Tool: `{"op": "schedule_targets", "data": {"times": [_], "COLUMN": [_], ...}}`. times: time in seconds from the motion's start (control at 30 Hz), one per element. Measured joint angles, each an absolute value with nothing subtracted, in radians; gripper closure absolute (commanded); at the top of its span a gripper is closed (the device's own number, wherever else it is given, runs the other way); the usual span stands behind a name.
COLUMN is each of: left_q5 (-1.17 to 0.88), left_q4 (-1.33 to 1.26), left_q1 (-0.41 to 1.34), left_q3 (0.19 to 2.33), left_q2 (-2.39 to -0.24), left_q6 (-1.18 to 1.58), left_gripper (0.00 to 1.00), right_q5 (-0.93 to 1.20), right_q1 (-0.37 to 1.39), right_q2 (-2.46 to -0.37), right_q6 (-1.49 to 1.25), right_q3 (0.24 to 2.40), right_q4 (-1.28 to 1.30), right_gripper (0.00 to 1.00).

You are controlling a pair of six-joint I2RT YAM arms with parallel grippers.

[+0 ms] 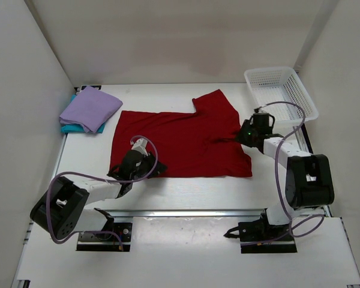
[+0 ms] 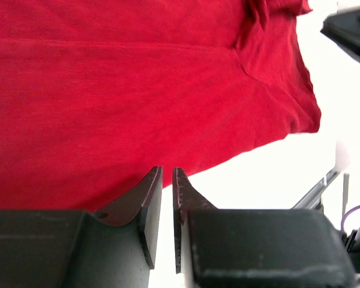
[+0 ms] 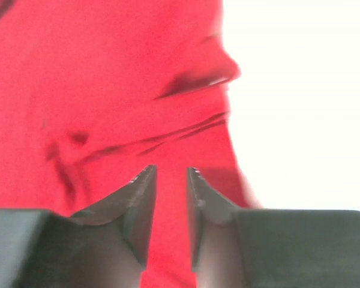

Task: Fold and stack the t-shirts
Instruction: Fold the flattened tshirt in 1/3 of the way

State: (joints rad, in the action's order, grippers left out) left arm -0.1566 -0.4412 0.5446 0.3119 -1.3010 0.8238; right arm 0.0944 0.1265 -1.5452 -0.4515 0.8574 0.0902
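Note:
A dark red t-shirt (image 1: pixel 180 141) lies spread flat in the middle of the table, one sleeve pointing to the back right. At the back left, a folded lavender t-shirt (image 1: pixel 91 107) rests on a folded teal t-shirt (image 1: pixel 69 127). My left gripper (image 1: pixel 150 167) sits low at the red shirt's near-left hem (image 2: pixel 138 78). Its jaws (image 2: pixel 167 170) stand a narrow gap apart, with bare table showing between them. My right gripper (image 1: pixel 239 135) hovers over the shirt's wrinkled right edge (image 3: pixel 108 78), its jaws (image 3: pixel 171 169) apart with nothing gripped.
A white mesh basket (image 1: pixel 280 90) stands at the back right corner, just behind the right arm. White walls close in the table on the left, back and right. A metal rail (image 1: pixel 186 212) runs along the near edge.

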Motion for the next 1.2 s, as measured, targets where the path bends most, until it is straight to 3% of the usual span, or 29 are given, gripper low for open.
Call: {"op": "schedule_targets", "data": {"times": [0.2, 0.4, 0.8, 0.97, 1.07, 1.13, 1.2], "left_q5": [-0.156, -0.156, -0.172, -0.173, -0.175, -0.176, -0.175], "left_q4": [-0.441, -0.455, -0.472, -0.470, -0.471, -0.469, -0.467], "left_q1": [0.597, 0.629, 0.720, 0.763, 0.772, 0.772, 0.772], "left_q3": [0.390, 0.439, 0.500, 0.556, 0.565, 0.565, 0.565], "left_q2": [-1.383, -1.442, -1.579, -1.622, -1.626, -1.626, -1.625], "left_q6": [0.811, 0.804, 0.802, 0.793, 0.791, 0.790, 0.790], "left_gripper": [0.77, 0.77, 0.77, 0.77, 0.77, 0.77, 0.77], "right_q5": [0.175, 0.236, 0.255, 0.247, 0.244, 0.247, 0.248], "right_q1": [0.012, -0.003, -0.013, 0.007, 0.023, 0.031, 0.033], "right_q2": [-1.623, -1.686, -1.771, -1.806, -1.851, -1.895, -1.930], "right_q6": [-0.496, -0.521, -0.534, -0.530, -0.527, -0.527, -0.519], "right_q3": [0.832, 0.839, 0.929, 1.051, 1.161, 1.240, 1.303], "right_q4": [-0.021, -0.070, -0.098, -0.077, -0.030, -0.003, 0.019], "right_gripper": [0.61, 0.61, 0.99, 1.00, 0.93, 0.76, 0.70]}}
